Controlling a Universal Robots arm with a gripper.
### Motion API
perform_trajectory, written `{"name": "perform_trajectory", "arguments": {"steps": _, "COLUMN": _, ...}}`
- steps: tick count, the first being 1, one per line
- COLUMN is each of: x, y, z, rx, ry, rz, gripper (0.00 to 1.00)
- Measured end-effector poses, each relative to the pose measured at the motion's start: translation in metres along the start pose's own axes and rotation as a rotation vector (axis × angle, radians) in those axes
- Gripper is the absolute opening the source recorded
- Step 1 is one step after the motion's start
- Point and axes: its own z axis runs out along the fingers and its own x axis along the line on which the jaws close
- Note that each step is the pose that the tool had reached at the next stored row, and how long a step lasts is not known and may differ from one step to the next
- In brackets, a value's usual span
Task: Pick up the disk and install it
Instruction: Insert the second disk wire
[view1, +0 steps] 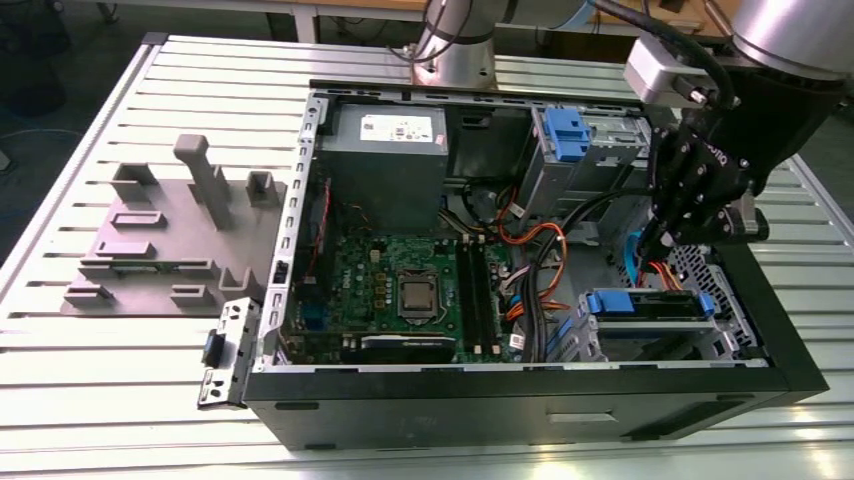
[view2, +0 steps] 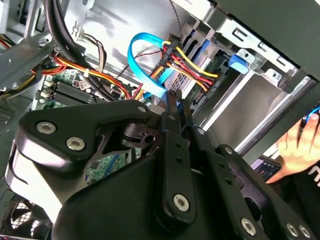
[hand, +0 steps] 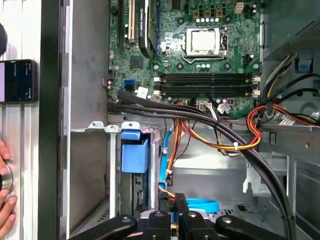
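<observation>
A grey plastic fixture (view1: 167, 235) with upright posts lies on the slatted table (view1: 80, 120), far off toward the exterior view's left of the gripper (view1: 694, 205). Between them stands the open computer case (view1: 534, 400), its green motherboard (view1: 400, 285) and grey power supply (view1: 387, 155) exposed. The black gripper hangs inside the case at the exterior view's right, above a tangle of orange, yellow and blue cables (view1: 534, 250). Its fingers (view2: 172, 107) are closed on something at the cable bundle in the second wrist view. The disk (view1: 650, 310), blue-tabbed, sits in the drive cage just below the gripper. A person's hand (view2: 300, 147) rests outside the case.
</observation>
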Motion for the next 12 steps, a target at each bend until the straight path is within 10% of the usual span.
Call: {"name": "perform_trajectory", "arguments": {"steps": 12, "x": 0.0236, "y": 0.0012, "z": 0.0097, "rx": 0.0012, "ry": -0.0695, "rz": -0.001, "gripper": 0.16}}
